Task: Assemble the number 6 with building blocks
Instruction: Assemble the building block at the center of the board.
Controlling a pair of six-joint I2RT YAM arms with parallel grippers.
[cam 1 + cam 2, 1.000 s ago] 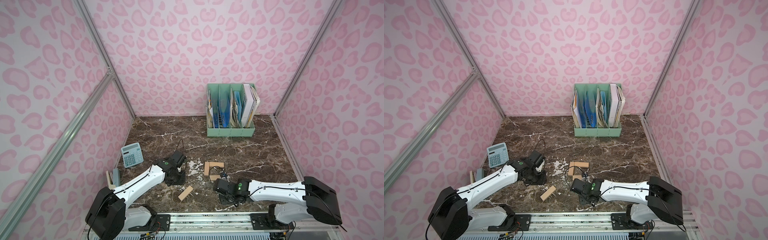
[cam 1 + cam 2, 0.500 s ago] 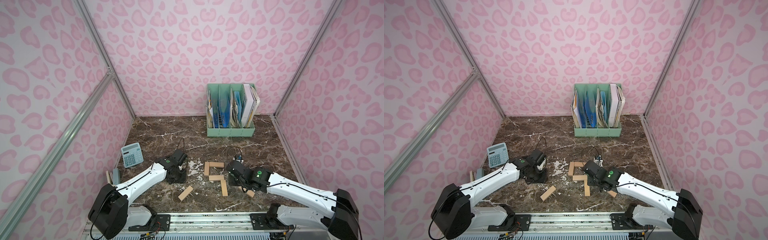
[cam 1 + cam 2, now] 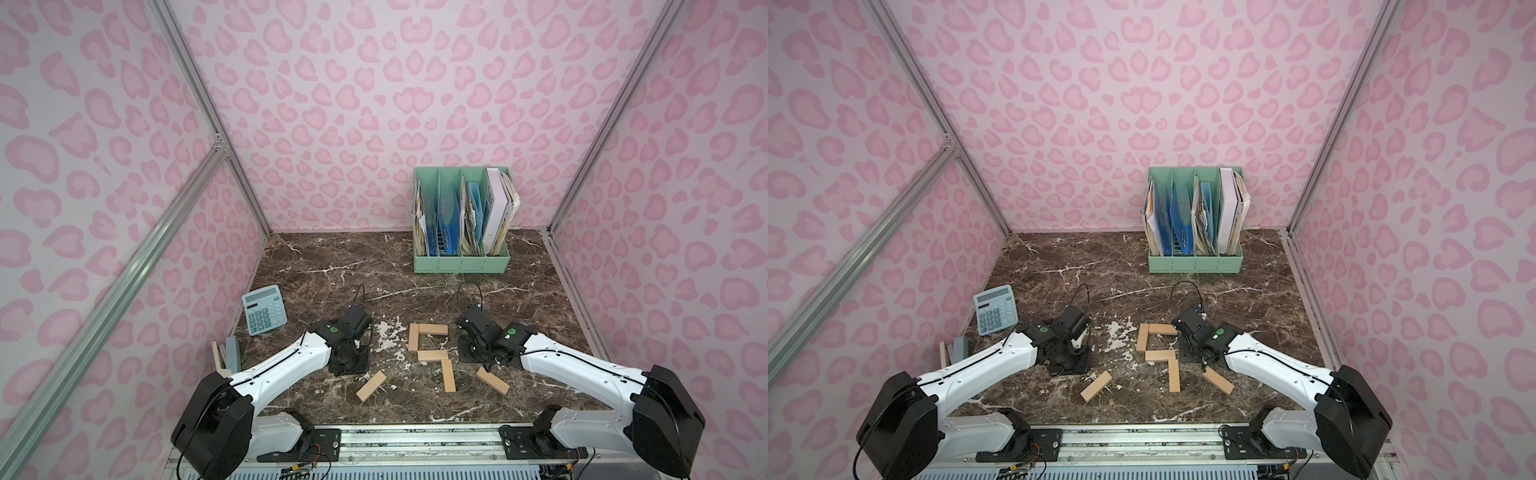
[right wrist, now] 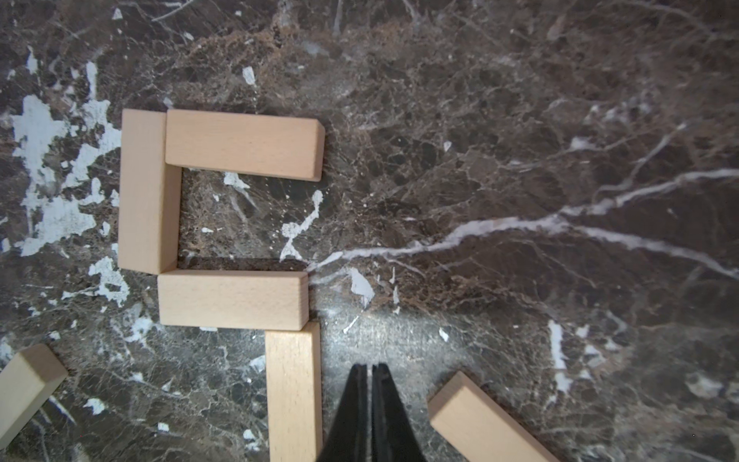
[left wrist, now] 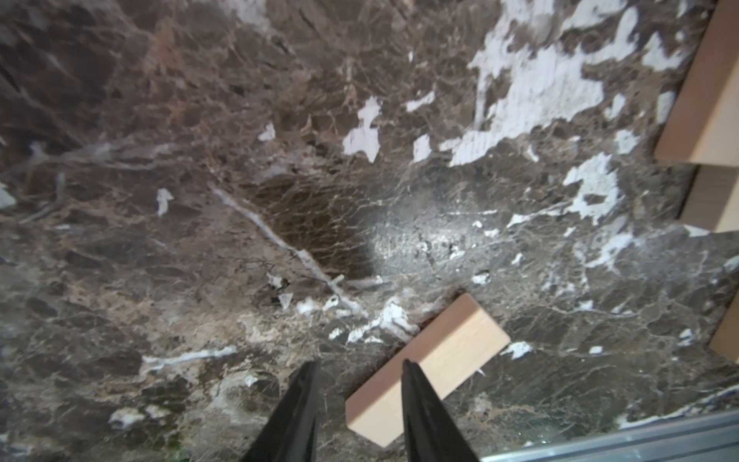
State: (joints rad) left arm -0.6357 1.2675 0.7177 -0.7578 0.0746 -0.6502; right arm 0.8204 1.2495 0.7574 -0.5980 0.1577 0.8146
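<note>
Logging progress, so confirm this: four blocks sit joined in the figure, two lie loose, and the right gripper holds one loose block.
Wrong on the grip: the right gripper is shut on nothing, as the right wrist view shows; the nearest loose block lies on the table beside it. Four joined blocks and two loose stand as stated.

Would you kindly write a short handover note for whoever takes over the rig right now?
The left gripper is open and empty, next to a loose plank.
The right gripper is shut and empty, between the lower right plank and the other loose plank.
Done: four planks lie flat as part of the 6: the top plank, the upper left plank, the middle plank and the lower right plank.
Left to do: the lower left side and the bottom bar, using the two loose planks.
</note>
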